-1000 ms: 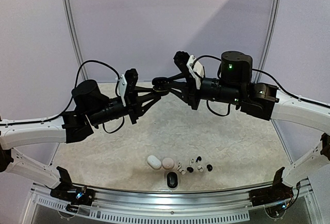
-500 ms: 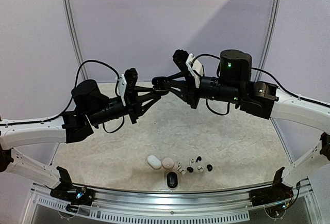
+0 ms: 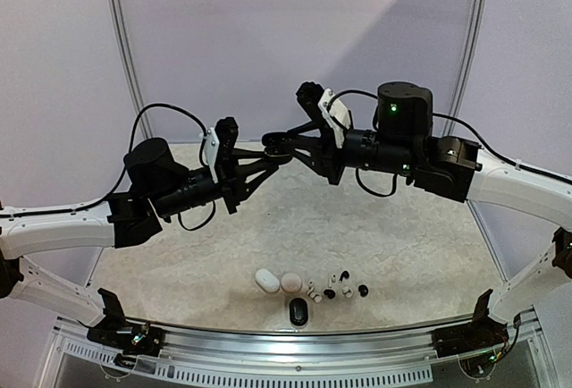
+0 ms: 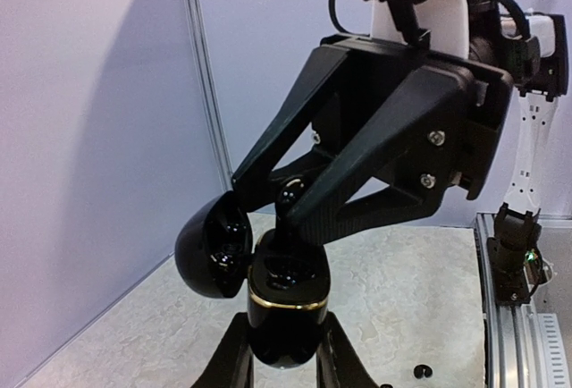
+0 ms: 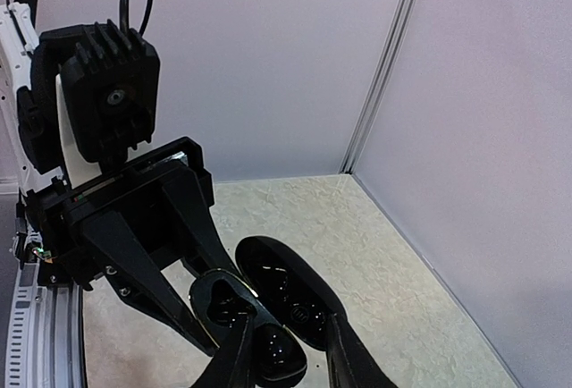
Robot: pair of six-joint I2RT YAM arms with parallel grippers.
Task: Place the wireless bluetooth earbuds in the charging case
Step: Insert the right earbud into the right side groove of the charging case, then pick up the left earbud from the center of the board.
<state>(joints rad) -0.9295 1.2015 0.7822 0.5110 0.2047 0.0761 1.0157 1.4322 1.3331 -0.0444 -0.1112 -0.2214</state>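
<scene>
My left gripper (image 3: 271, 155) is raised high over the table, shut on the base of a glossy black charging case (image 4: 286, 297) with a gold rim. The case's lid (image 4: 208, 247) hangs open to the left. My right gripper (image 3: 281, 143) meets it from the right and stands part open around a black earbud (image 4: 288, 195) at the case's open top, stem pointing down into a well. In the right wrist view the open case (image 5: 295, 291) lies between my fingers (image 5: 235, 357). More white and black earbuds (image 3: 330, 293) lie on the table near the front edge.
A white case (image 3: 266, 280), a pink case (image 3: 291, 282) and a black case (image 3: 298, 313) lie by the loose earbuds at the table's front edge. Purple walls close in the back and sides. A metal rail (image 3: 295, 343) runs along the front.
My right arm has shifted slightly up and to the left. The fingertips stay at the open case. The left arm and the things on the table have not moved.
</scene>
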